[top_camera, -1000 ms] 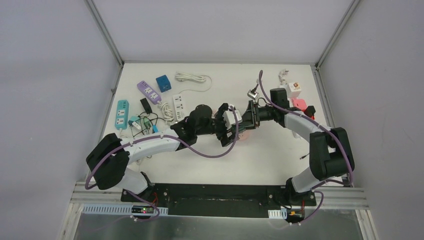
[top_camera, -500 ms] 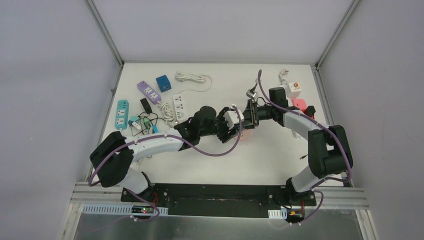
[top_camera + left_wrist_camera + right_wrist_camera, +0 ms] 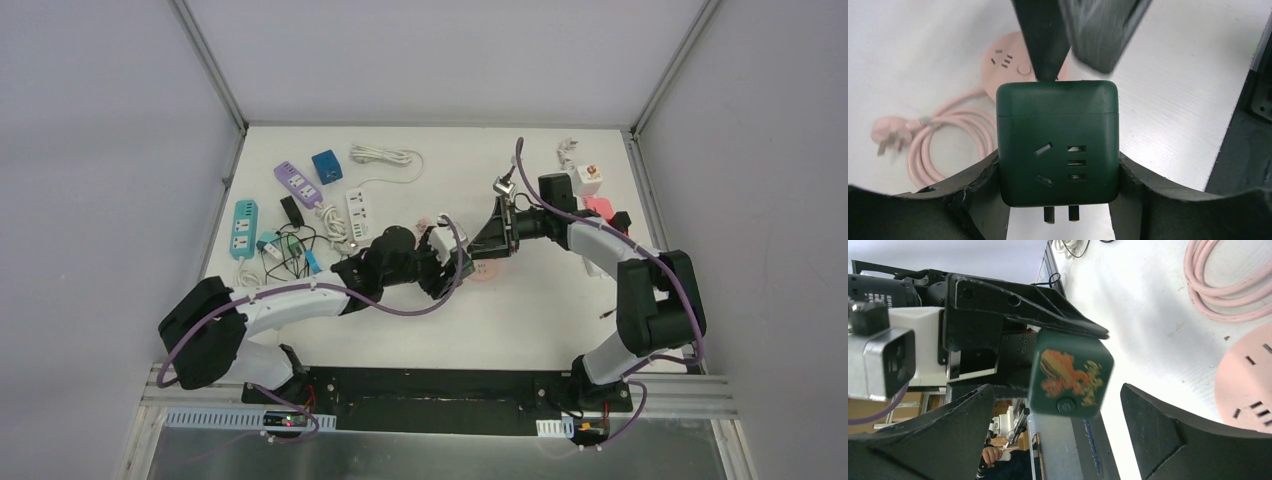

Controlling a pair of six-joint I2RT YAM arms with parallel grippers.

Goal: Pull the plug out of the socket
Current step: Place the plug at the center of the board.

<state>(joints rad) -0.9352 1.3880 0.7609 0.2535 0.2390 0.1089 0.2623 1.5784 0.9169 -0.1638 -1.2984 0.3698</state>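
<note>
My left gripper (image 3: 1058, 167) is shut on a dark green cube socket (image 3: 1058, 145), which has outlet slots on its face and two bare plug pins under it. It is held above the table. A pink round socket (image 3: 1008, 57) with a coiled pink cord (image 3: 948, 135) lies on the table beyond, with nothing plugged in. My right gripper (image 3: 1057, 390) is open, its fingers either side of the cube's decorated end (image 3: 1070, 372) without touching. In the top view the left gripper (image 3: 445, 262) and right gripper (image 3: 488, 235) sit close together over the pink socket (image 3: 487, 268).
At the back left lie a purple strip (image 3: 298, 184), a blue cube (image 3: 326, 165), a teal strip (image 3: 243, 228), a white strip (image 3: 359, 210) and a white cord (image 3: 385, 156). A white adapter (image 3: 588, 180) and a pink block (image 3: 597, 207) sit at the back right.
My left arm has drawn back to the left and nearer, away from the right gripper, with the green cube in it. The right arm has hardly moved.
</note>
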